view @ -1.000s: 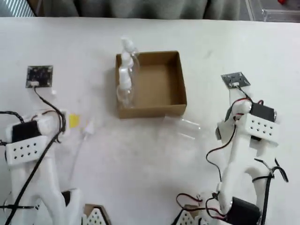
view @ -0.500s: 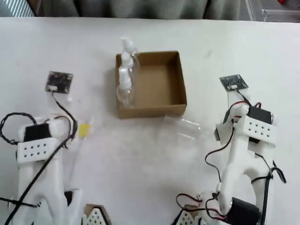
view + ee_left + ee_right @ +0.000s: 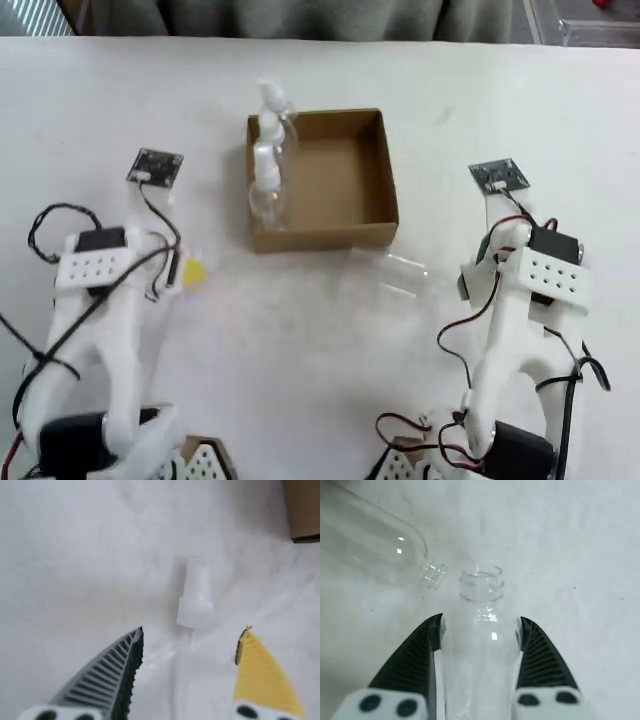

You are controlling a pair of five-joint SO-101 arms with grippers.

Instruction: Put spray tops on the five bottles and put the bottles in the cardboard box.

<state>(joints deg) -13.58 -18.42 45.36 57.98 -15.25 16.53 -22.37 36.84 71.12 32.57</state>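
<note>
The cardboard box (image 3: 340, 175) sits mid-table. Spray-topped bottles (image 3: 268, 165) lean along its 9 o'clock wall; I cannot tell how many. At the box's 5 o'clock an uncapped clear bottle (image 3: 392, 268) lies on the table (image 3: 300, 340). The right gripper (image 3: 481, 619) clamps another, open-necked bottle (image 3: 480, 640). At the box's 8 o'clock the left gripper (image 3: 192, 630) is spread wide, with a loose spray top (image 3: 196, 597) lying just ahead of its fingertips.
</note>
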